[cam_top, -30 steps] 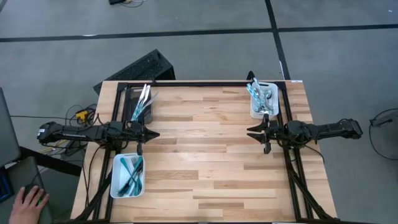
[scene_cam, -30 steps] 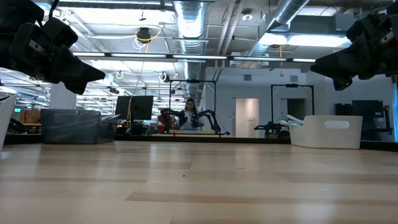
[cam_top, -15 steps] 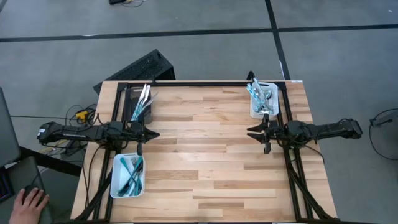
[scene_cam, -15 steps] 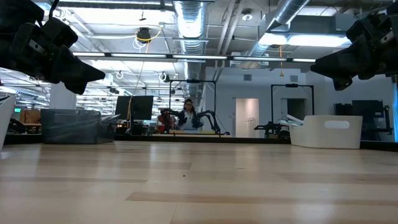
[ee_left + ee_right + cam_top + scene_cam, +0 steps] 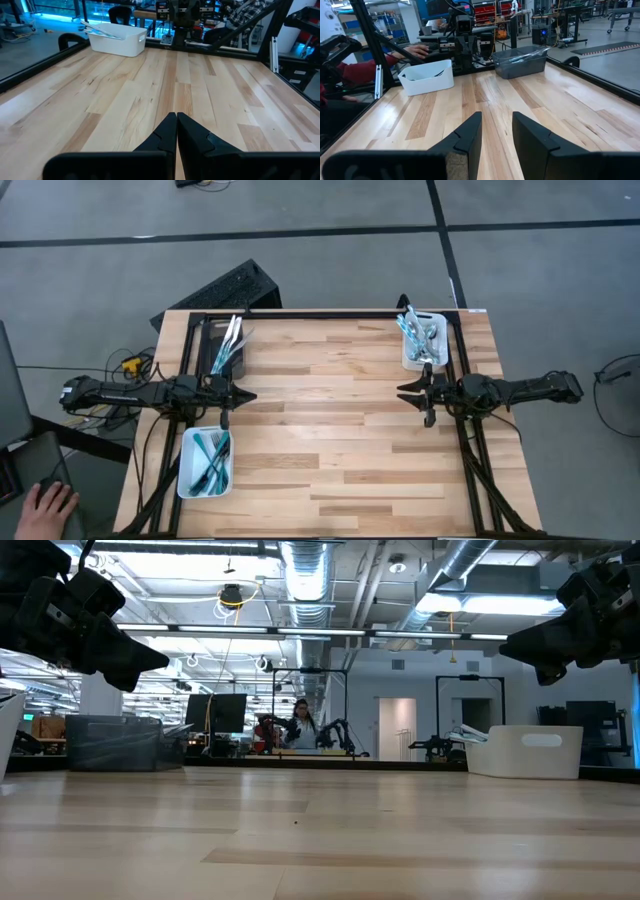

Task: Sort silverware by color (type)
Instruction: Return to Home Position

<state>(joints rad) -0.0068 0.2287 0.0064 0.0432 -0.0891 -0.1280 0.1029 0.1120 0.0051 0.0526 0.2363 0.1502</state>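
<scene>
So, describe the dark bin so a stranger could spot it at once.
On the wooden table, find the high view's upper-left corner, beside the left arm. The dark bin there holds leaning silverware; the lower-left bin and the upper-right bin are white.

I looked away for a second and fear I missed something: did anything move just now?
Nothing visibly changed. The left gripper, shut, and the right gripper, open, hang where they were above the table, and the silverware lies as before in the bins.
</scene>
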